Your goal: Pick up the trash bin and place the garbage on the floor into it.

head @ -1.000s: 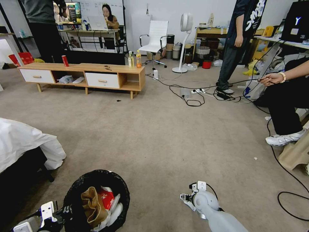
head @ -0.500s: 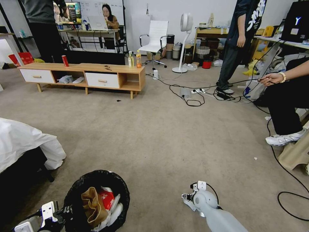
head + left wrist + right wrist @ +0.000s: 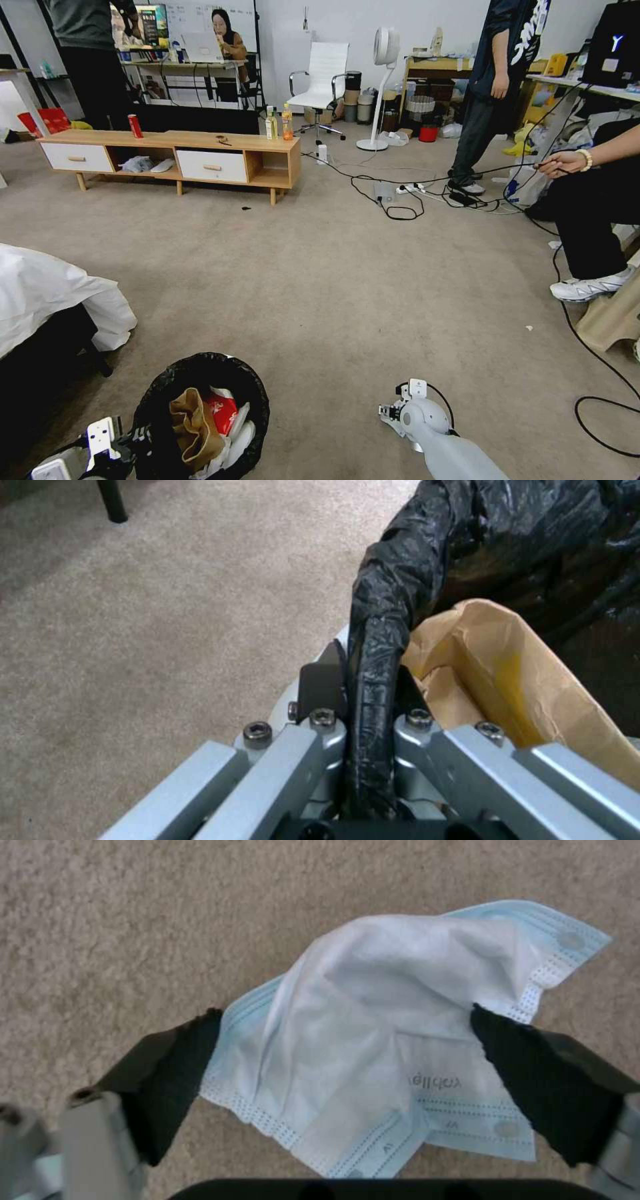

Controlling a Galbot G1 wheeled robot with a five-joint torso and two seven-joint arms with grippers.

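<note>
The right gripper [image 3: 343, 1070] has lowered, its open fingers [image 3: 177, 1075] straddling a crumpled face mask [image 3: 400, 1040] right of the trash bin [image 3: 200, 413]; pickup looks imminent. The left gripper [image 3: 363, 700] clamps the bin's rim.

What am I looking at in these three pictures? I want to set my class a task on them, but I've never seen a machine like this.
It is a wheeled robot with two arms, each ending in a two-fingered gripper. The wide picture comes from a camera on its head, looking down at a carpeted floor; the other two come from cameras on its wrists.

The left gripper is shut on the rim of the trash bin, a small bin lined with a black bag. Inside lie a crumpled brown paper bag and a red packet.

The right gripper is open, low over the carpet, its fingers on either side of a pale blue face mask lying there.
</note>
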